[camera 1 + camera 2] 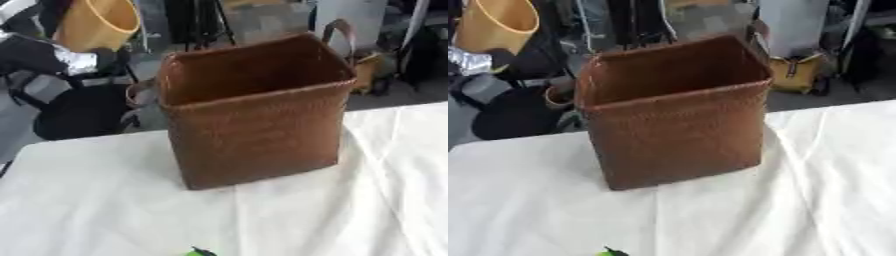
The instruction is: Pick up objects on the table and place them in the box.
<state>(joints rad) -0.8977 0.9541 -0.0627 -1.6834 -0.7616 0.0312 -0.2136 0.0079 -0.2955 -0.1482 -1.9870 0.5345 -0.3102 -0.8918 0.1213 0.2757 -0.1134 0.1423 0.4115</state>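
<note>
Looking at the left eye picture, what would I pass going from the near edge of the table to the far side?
A small green and black thing at the near edge → bare white tablecloth → the tall brown woven basket → beyond the table, a black chair.

Both views look from head height, down and forward over the white cloth-covered table (96,200), close to the tall brown woven basket (254,125) at centre. Right eye view sits slightly rightward, so the basket shifts left. Both share table, basket and cluttered background.
</note>
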